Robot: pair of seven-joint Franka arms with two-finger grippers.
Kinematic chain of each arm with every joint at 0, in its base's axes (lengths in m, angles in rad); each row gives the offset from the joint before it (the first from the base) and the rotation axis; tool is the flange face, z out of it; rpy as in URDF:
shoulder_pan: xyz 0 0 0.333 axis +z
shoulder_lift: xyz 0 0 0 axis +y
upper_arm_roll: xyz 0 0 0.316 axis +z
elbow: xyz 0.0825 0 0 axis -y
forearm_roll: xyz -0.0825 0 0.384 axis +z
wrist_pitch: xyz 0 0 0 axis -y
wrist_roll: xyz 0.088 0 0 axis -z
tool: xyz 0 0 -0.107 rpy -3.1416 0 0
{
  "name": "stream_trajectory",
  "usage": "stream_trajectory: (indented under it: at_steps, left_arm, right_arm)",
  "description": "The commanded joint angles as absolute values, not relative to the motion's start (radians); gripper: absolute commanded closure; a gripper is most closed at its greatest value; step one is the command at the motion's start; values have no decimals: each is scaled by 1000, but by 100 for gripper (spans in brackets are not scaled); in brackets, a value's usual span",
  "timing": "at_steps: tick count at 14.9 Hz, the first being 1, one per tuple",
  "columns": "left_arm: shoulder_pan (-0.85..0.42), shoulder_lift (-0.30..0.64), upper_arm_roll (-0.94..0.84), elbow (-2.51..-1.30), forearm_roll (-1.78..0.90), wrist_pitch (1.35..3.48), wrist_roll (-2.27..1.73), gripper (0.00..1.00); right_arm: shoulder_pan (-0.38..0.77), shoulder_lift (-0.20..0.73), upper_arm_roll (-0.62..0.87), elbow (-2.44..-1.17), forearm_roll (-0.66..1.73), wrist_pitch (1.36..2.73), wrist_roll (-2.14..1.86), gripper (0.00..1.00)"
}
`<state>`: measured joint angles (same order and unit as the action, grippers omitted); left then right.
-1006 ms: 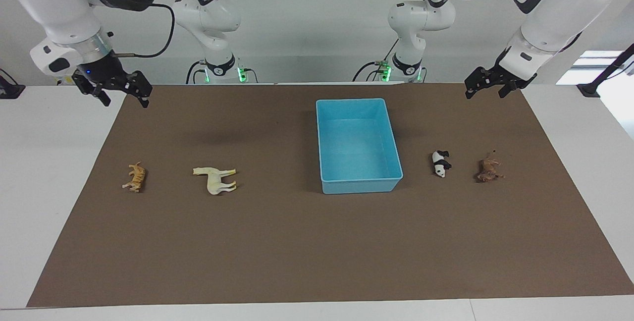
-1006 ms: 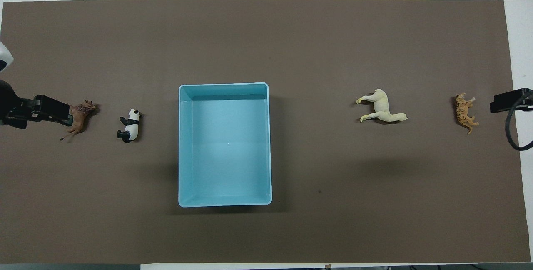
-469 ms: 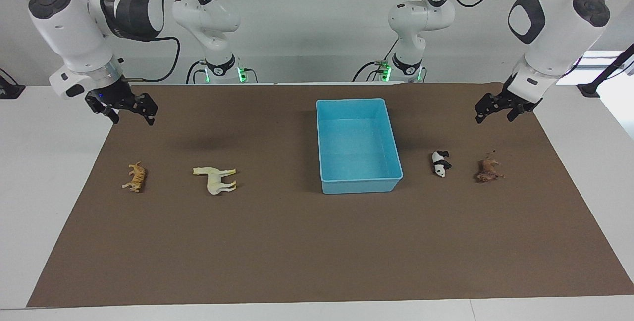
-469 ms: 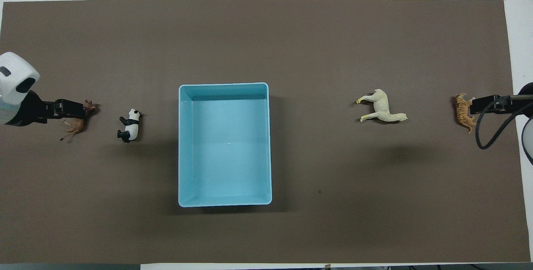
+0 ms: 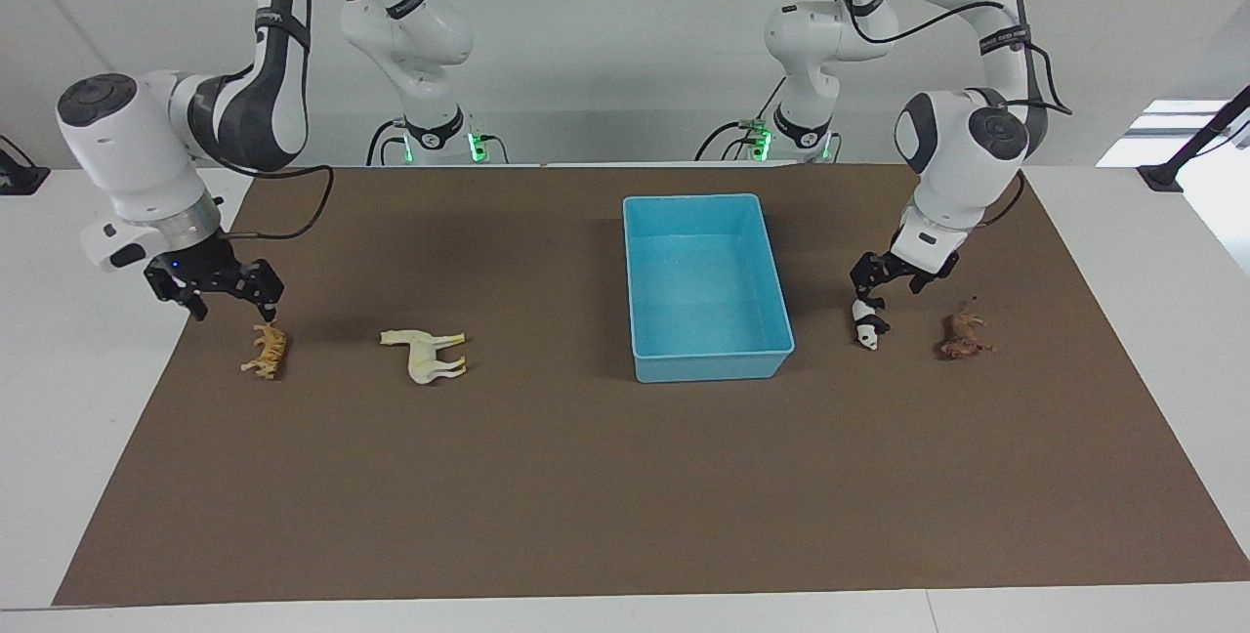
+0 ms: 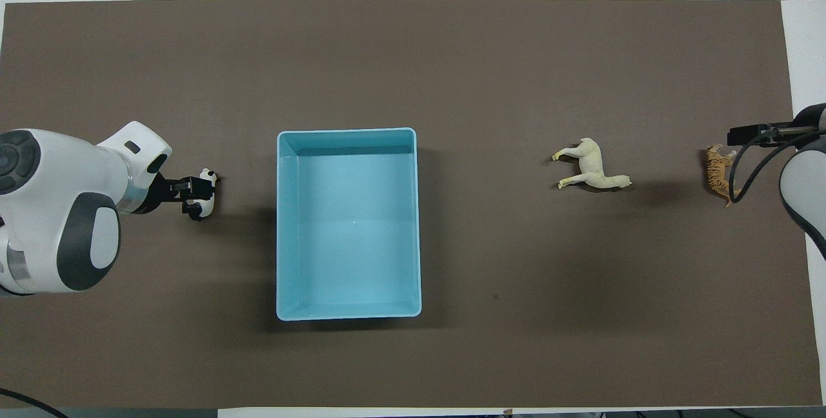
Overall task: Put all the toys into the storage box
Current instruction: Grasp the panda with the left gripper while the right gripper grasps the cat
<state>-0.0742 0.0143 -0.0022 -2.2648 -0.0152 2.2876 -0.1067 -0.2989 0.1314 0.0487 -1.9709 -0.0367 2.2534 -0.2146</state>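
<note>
The light blue storage box [image 5: 708, 365] [image 6: 348, 131] stands empty at the middle of the mat. The black-and-white panda [image 5: 867, 328] [image 6: 208, 177] lies beside it toward the left arm's end, and the brown lion [image 5: 964, 335] lies farther out that way, hidden under the arm in the overhead view. My left gripper [image 5: 889, 289] [image 6: 187, 189] hangs open just above the panda. Toward the right arm's end lie the cream horse [image 5: 425, 356] [image 6: 594, 170] and the orange tiger [image 5: 267, 352] [image 6: 717, 173]. My right gripper [image 5: 234, 309] [image 6: 743, 136] is open, still high near the tiger.
A brown mat [image 5: 586, 477] covers most of the white table [image 5: 88, 399]. The four toys and the box sit in one row across its middle. Both arm bases stand at the robots' edge of the table.
Both arms have come down from high over the mat's ends. The left gripper came almost straight down toward the panda. The right gripper dropped toward the tiger. No toy has moved.
</note>
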Motion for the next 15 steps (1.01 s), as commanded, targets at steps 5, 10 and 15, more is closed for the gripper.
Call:
stream_trajectory:
  at_steps: [5, 10, 15]
  left_arm:
    - [-100, 34, 9, -2418, -6, 2502, -120, 0]
    - [-101, 61, 9, -2401, -5, 2534, -112, 3]
    - [-103, 75, 9, -2382, -5, 2525, -110, 21]
  right_arm:
    - [-318, 189, 61, -2081, -48, 2415, -256, 0]
    - [-331, 167, 61, -2141, -48, 2437, -252, 0]
    - [-369, 207, 61, -2186, -48, 2522, -255, 0]
